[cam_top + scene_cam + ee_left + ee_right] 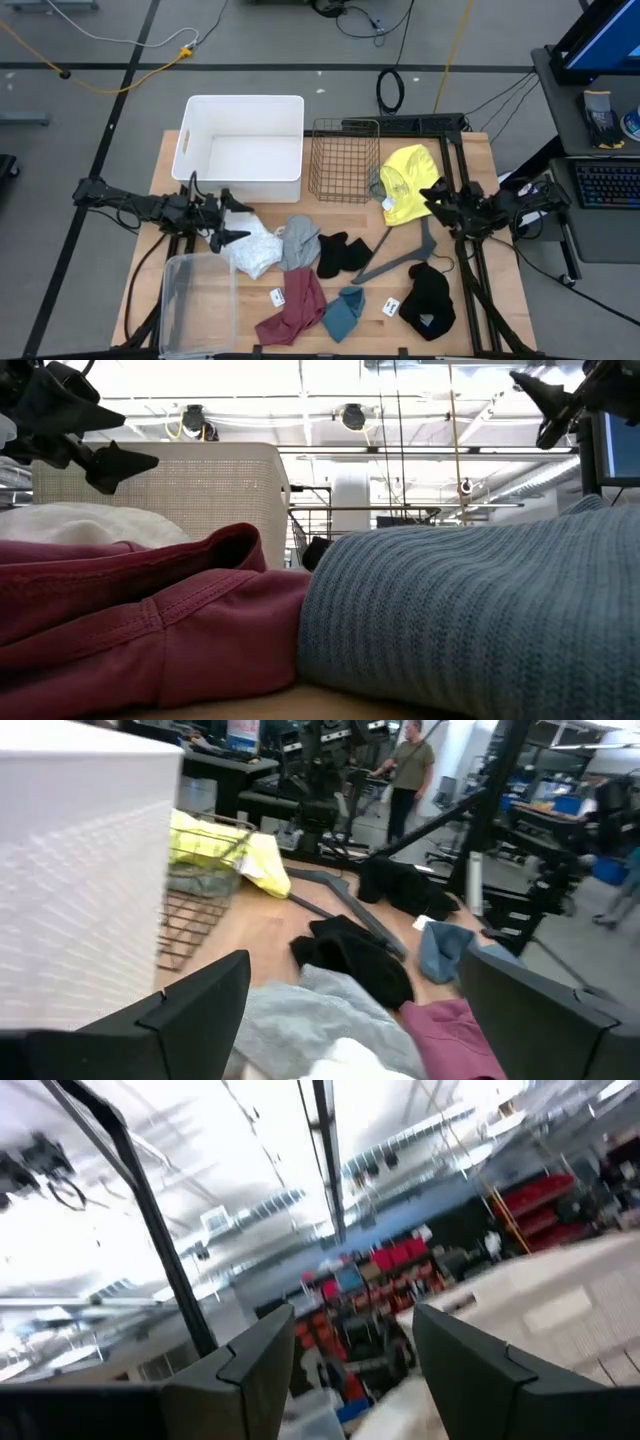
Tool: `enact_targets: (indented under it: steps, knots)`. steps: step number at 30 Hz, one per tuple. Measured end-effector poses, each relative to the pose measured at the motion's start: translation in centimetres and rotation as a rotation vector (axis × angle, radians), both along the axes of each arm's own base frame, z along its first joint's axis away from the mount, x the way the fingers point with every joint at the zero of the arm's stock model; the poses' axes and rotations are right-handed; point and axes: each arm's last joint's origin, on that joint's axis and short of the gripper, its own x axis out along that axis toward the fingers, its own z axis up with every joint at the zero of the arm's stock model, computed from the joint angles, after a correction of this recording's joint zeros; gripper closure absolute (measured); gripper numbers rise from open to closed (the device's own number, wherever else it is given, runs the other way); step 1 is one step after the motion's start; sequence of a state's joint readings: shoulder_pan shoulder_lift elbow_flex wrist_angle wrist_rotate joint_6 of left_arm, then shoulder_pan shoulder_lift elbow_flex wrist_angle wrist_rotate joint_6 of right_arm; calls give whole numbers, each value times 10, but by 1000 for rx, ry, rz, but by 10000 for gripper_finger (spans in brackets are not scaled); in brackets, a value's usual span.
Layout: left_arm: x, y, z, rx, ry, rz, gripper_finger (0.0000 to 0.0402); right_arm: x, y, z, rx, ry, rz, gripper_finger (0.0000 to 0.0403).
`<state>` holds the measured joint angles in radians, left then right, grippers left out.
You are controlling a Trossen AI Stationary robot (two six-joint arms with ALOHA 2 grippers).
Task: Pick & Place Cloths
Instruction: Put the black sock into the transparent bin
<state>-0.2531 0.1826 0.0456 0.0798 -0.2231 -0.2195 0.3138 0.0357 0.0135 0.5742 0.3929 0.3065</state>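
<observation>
Several cloths lie on the table. White cloth (pixel 252 250), grey (pixel 298 240), small black (pixel 345 253), maroon (pixel 295 305), teal-blue (pixel 345 312) and a second black one (pixel 430 300) sit across the near half. The yellow one (pixel 405 180) lies beside the wire basket, partly against it. My left gripper (pixel 240 222) is open and hovers just left of the white cloth (pixel 350 1060), facing the grey (pixel 300 1015) and black (pixel 355 955) cloths. My right gripper (pixel 428 198) is open and empty, raised by the yellow cloth's right edge and tipped upward (pixel 355 1315).
A white bin (pixel 243 145) and a wire basket (pixel 345 158) stand at the table's far side. A clear plastic tub (pixel 195 300) sits at the near left corner. A dark grey hanger (pixel 400 262) lies between the black cloths. Small white tags (pixel 277 296) lie nearby. A person (pixel 408 770) stands beyond the table.
</observation>
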Motion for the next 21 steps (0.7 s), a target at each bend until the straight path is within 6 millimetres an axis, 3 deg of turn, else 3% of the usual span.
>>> enact_targets:
  steps: [3, 11, 21]
  knots:
    - [0, 1, 2, -18, -23, 43, 39, -2, -1, 4, -10, -40, -15, 204]
    - [-2, 5, 25, -324, -261, 129, 39, -6, -3, 9, -2, -95, -54, 204]
    - [-7, 7, 42, -349, -445, 151, 39, -6, -3, 10, 27, -113, -37, 204]
